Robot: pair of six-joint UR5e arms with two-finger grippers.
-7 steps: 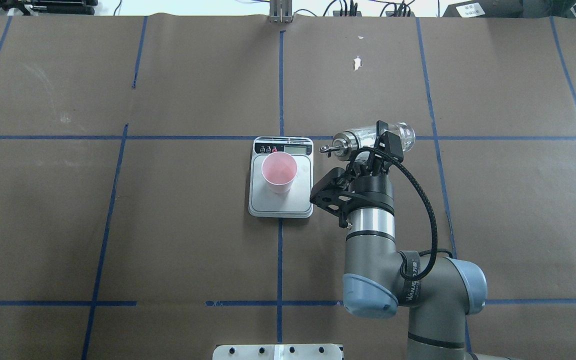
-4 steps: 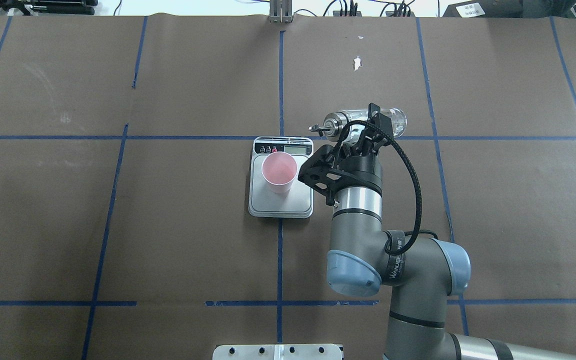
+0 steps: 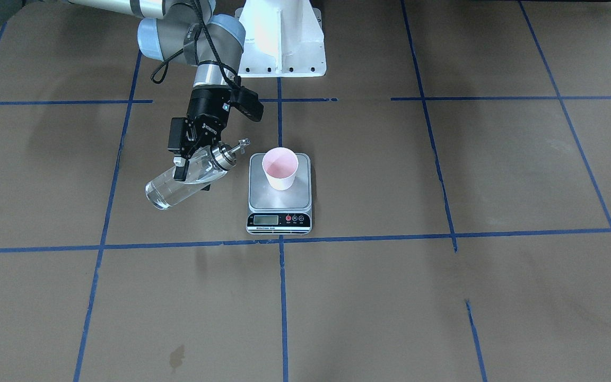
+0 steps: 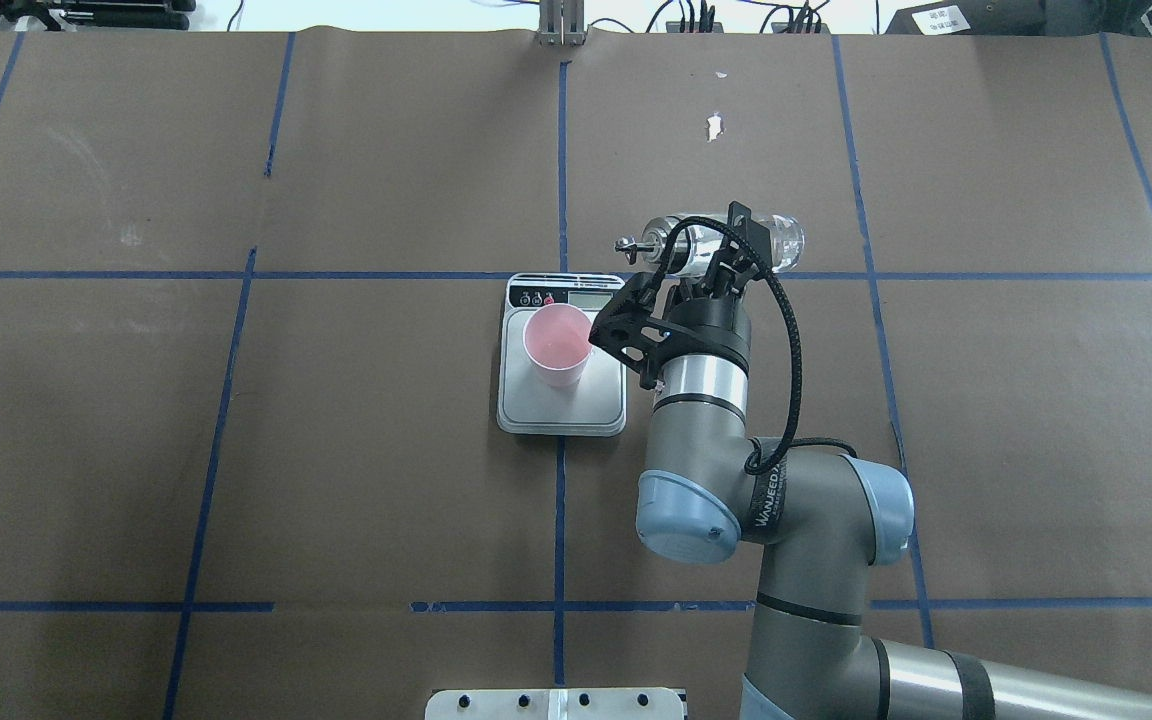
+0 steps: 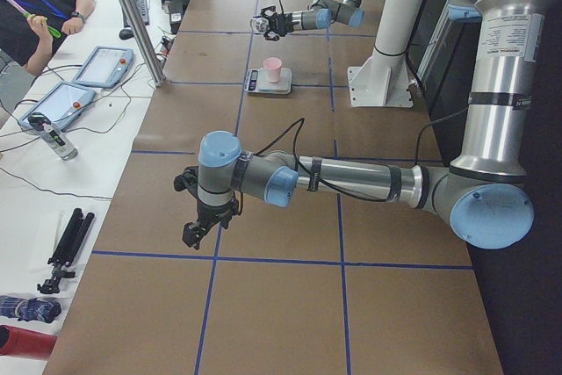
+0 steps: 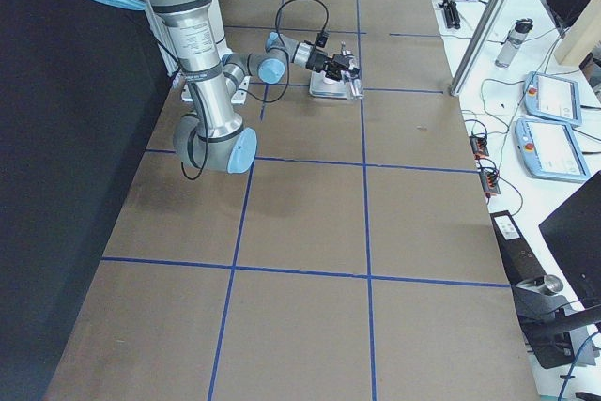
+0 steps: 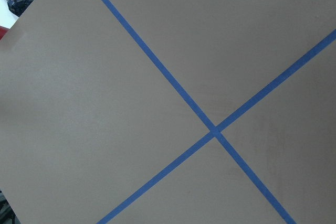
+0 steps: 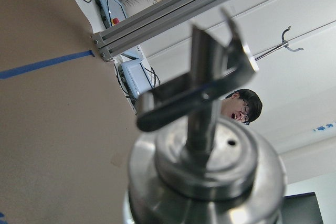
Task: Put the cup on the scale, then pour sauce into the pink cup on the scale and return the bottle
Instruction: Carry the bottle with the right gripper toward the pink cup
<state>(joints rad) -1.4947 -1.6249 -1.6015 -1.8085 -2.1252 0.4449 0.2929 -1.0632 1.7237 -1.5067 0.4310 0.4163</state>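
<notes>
1. The bottle [image 3: 199,171] was seen left of centre in the front-facing view, held clear of the table and laid nearly on its side. It showed clear glass and a shiny metal collar, with its spout [image 3: 242,143] turned toward the cup [image 3: 280,167].
2. The sauce inside looked colourless; its level could not be made out.
3. The glass body was clamped between the narrowed fingers of the right gripper [image 3: 193,178].
4. The cup was set upright on the scale [image 3: 279,201], toward the upper part of the plate, so the pouring step was judged to be in hand, though no liquid was seen leaving the spout.
5. The spout was held just left of the scale, short of the cup's rim. The next move was judged to call for the spout to be carried over the pink mouth and the bottle tipped further — gently, as the cup looked light.
6. The left gripper [image 5: 195,233] was hung over bare table at the lower left of the exterior left view, well apart — its fingers were spread.
</notes>
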